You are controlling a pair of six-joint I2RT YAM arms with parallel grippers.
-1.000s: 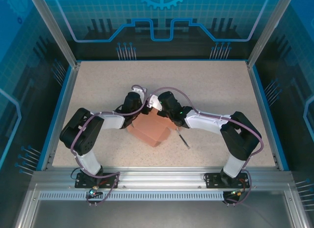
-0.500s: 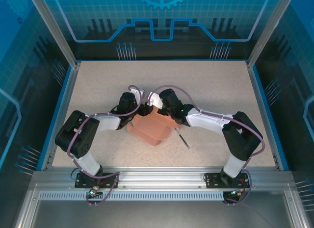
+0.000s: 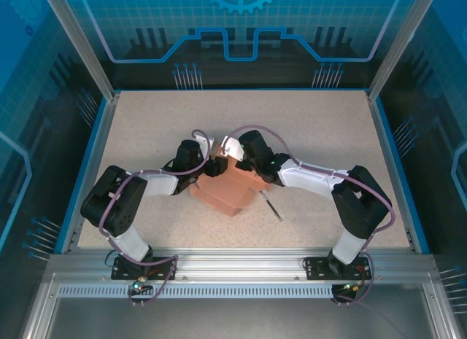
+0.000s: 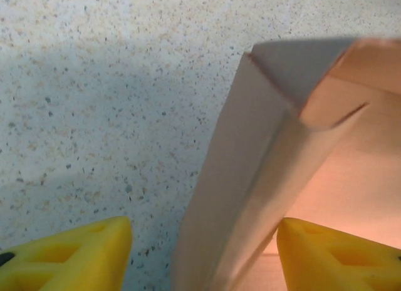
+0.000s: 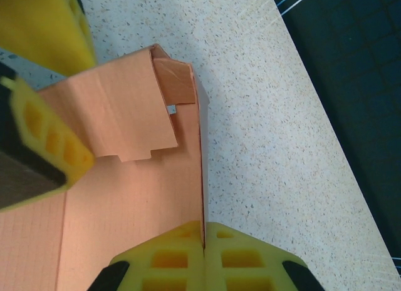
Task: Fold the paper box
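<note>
Salmon-pink cardboard paper box (image 3: 230, 192), part-folded, sits mid speckled beige table (image 3: 146, 120), between both grippers; left gripper (image 4: 203, 247) fingers spread wide, straddling one upright box wall, its left finger clear of it; right gripper (image 5: 203, 231) fingers pinched closed on a box wall edge; thin dark stick (image 3: 271, 206) lies just right of box.

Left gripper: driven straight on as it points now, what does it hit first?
The box. The open left gripper straddles its side wall; going on, the wall slides deeper between the fingers, and the inside finger probably reaches the folded corner flap first. Depth is unclear.
</note>
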